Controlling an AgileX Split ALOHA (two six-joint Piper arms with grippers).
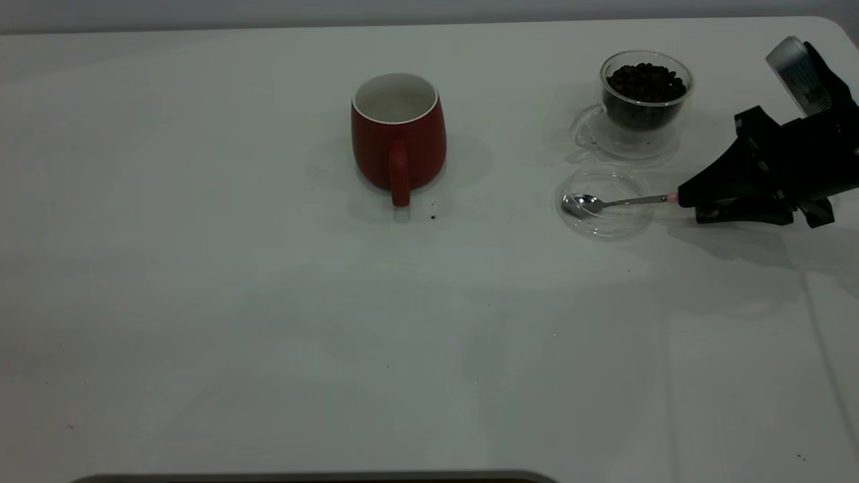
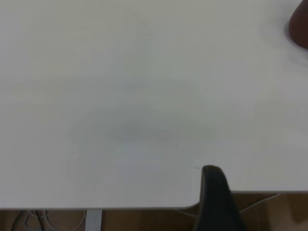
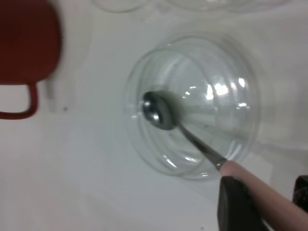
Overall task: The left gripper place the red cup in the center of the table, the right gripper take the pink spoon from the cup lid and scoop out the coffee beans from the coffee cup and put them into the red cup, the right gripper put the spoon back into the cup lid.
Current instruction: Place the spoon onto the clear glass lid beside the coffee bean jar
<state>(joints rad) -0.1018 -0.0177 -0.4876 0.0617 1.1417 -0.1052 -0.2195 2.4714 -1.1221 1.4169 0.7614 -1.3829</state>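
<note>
While red cup [image 1: 398, 131] stands mid white table [image 1: 268, 322], pale wall [image 1: 402, 10] behind

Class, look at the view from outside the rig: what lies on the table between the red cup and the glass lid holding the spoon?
Nothing large: between the red cup and the glass lid the white table is bare, apart from a tiny dark speck near the cup's handle, seen in the exterior view.

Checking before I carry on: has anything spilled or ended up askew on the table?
One dark speck, likely a stray bean fragment, lies on the table just in front of the red cup, right of its handle. The cup, the coffee cup and the cup lid sit upright.
</note>
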